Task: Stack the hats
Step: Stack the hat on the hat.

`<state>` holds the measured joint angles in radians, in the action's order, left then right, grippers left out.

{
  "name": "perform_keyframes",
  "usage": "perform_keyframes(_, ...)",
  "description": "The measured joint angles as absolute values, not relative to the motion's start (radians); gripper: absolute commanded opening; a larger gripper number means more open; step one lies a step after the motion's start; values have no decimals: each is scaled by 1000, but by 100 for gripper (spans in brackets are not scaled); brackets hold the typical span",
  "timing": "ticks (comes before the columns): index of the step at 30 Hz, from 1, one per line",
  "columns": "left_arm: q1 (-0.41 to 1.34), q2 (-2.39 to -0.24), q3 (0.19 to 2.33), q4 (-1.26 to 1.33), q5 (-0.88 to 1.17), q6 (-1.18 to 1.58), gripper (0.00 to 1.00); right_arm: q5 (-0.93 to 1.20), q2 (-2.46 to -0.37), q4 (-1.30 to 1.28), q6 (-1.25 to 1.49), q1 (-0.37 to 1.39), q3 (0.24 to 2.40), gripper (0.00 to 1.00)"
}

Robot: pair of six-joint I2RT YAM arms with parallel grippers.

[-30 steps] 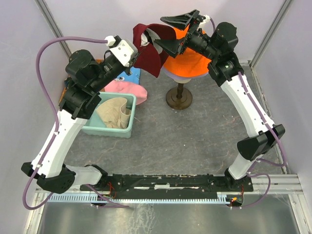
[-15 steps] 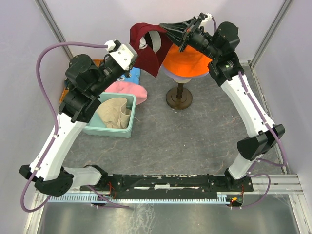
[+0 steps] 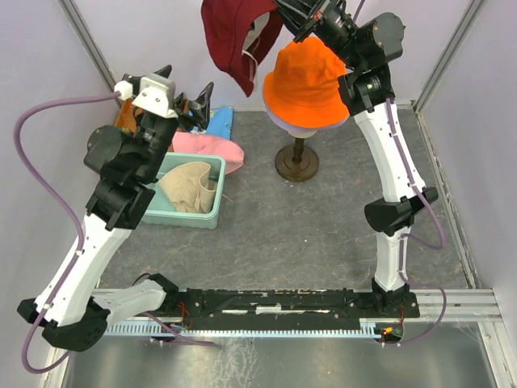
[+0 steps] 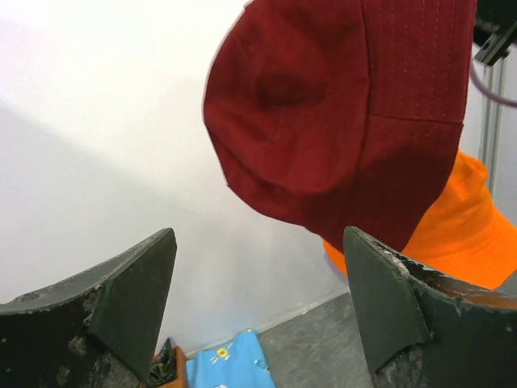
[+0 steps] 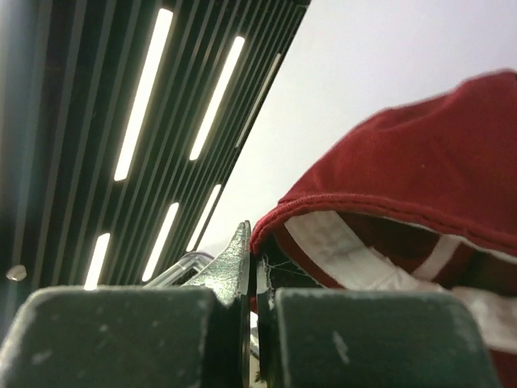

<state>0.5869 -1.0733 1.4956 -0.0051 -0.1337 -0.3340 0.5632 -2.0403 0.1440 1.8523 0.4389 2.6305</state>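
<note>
One dark red hat [image 3: 234,40], seemingly soft, light and floppy, hangs by its brim from the right gripper's [image 3: 297,12] shut jaws up beside the orange hat [image 3: 307,81], likely best held at that stitched brim, while the left gripper's [image 3: 187,90] jaws gape wide, empty.

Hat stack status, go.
Left pincer open, empty. Right pincer shut on dark red hat at its brim, dangling beside orange hat on the stand. Nothing between them.
</note>
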Motion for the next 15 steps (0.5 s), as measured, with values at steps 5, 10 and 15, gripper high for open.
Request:
perform_keyframes(5,587,-1032,1453,44,-125,-237,90,529,-2039,242,1755,423,2576,0)
perform_keyframes(10,587,-1074,1453,63,-76,-136,90,468,-2037,257,1607,394,2534,0)
perform_keyframes(15,587,-1134,1449,62,-21,-66,89,405,-2048,315,1549,374,2543,0)
